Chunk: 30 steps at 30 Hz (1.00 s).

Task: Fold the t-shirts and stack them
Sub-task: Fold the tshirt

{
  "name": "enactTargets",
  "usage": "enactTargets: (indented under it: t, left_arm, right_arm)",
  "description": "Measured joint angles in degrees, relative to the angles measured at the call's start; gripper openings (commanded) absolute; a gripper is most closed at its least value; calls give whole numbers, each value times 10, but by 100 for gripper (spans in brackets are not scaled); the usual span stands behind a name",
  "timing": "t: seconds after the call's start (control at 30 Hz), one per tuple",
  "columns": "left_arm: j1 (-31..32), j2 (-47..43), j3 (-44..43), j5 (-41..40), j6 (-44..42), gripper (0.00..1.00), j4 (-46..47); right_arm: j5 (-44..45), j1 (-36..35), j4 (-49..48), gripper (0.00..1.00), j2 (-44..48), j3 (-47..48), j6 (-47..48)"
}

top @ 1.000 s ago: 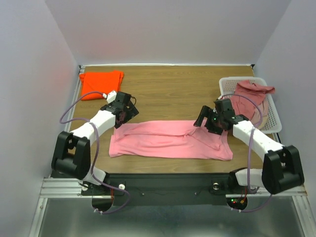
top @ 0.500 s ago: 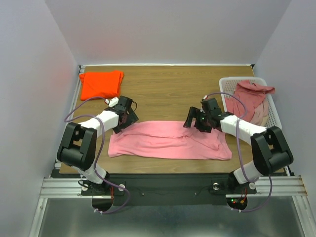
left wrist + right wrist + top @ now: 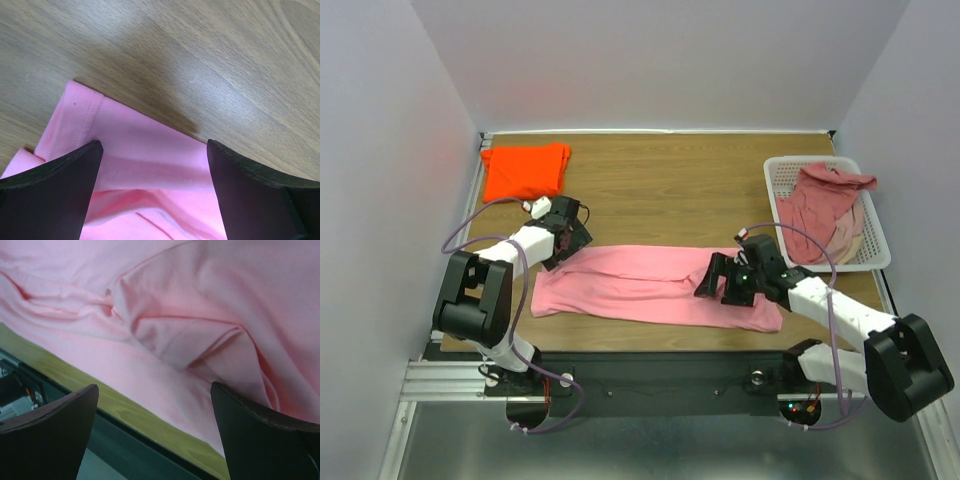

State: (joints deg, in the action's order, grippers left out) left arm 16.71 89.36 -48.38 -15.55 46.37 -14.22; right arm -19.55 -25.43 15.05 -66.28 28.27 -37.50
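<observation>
Left gripper (image 3: pixel 567 236): we see its 2 fingers (image 3: pixel 55 185) spread apart with nothing clamped between them.
Right gripper (image 3: pixel 716 279): we see its 2 fingers (image 3: pixel 50 430) likewise parted and empty.
Pink t-shirt (image 3: pixel 650 285): directly below both grippers, lying as 1 long band between them; a hemmed corner sits under the left gripper, rumpled folds under the right. We cannot tell whether either gripper touches the cloth.
Orange t-shirt (image 3: pixel 525 170): beyond the left gripper, well apart, folded flat.
Dusty rose t-shirts (image 3: pixel 820 205): beyond the right gripper and to its right, heaped in the basket.
Basket (image 3: pixel 772 190): white mesh, near the right gripper.
Table (image 3: pixel 670 190): wood grain, bare just past the left gripper's fingertips.
</observation>
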Motion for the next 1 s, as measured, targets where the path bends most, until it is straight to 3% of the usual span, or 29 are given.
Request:
enactTargets:
  t: [0.3, 0.53, 0.83, 1.0]
  left_arm:
    - [-5, -2, 2, -3, 0, 98, 1]
    - [-7, -8, 7, -3, 0, 98, 0]
    - [-7, -9, 7, -2, -2, 98, 1]
    - [-7, -9, 8, -1, -4, 98, 1]
  right_arm:
    - [-4, -9, 45, 99, 68, 34, -2]
    - [35, -9, 43, 79, -1, 55, -44]
    - [62, -9, 29, 70, -9, 37, -81]
    - [63, -13, 7, 51, -48, 26, -89]
